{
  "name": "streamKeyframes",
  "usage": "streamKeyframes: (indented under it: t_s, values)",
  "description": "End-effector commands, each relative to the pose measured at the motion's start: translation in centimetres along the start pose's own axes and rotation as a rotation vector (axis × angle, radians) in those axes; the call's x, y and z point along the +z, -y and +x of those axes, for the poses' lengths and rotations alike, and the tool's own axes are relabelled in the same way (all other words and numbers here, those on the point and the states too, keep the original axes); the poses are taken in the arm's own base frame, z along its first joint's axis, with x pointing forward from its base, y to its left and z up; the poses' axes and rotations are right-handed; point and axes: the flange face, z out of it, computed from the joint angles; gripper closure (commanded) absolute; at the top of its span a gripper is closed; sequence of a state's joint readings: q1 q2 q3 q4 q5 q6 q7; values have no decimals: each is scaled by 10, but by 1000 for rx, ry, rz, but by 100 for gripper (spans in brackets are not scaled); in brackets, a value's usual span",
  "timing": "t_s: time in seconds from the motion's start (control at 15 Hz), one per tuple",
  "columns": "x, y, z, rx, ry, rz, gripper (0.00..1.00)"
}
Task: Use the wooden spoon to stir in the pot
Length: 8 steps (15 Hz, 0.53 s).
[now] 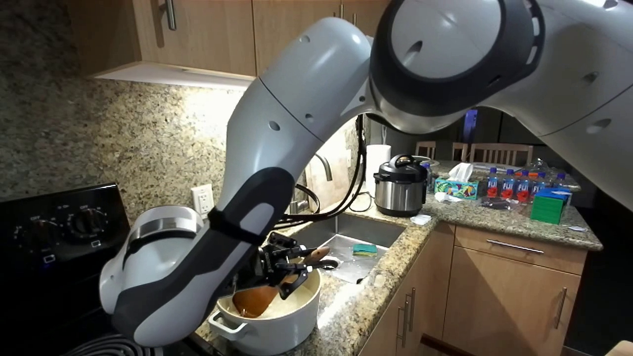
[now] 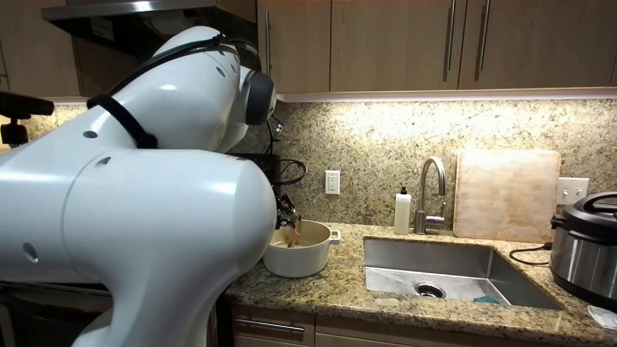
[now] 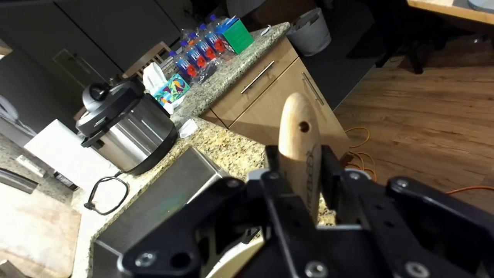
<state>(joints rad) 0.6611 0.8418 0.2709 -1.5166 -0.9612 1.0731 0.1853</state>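
Into the pot point(image 1: 284, 332) reaches the wooden spoon point(image 1: 255, 300), clamped in the end effector point(image 3: 302, 160).

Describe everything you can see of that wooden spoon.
The wooden spoon looks orange-brown, its handle paler in the wrist view, with a rounded end, small hole and dark lettering. It slants bowl-down into the white pot, handle clamped in the gripper. Whether it touches the pot is unclear.

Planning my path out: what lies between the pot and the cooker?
Counter and the sink, with a sponge in it, lie between the pot and the cooker, in both exterior views.
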Motion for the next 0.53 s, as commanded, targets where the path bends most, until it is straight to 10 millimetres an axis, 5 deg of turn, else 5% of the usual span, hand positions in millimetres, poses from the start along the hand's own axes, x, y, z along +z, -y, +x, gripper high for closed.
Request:
streamKeyframes:
  t_s: [0.0, 0.47]
  values:
    - [-1, 10, -8, -92, 20, -77, 91]
    - [44, 9, -39, -174, 65, -119, 91]
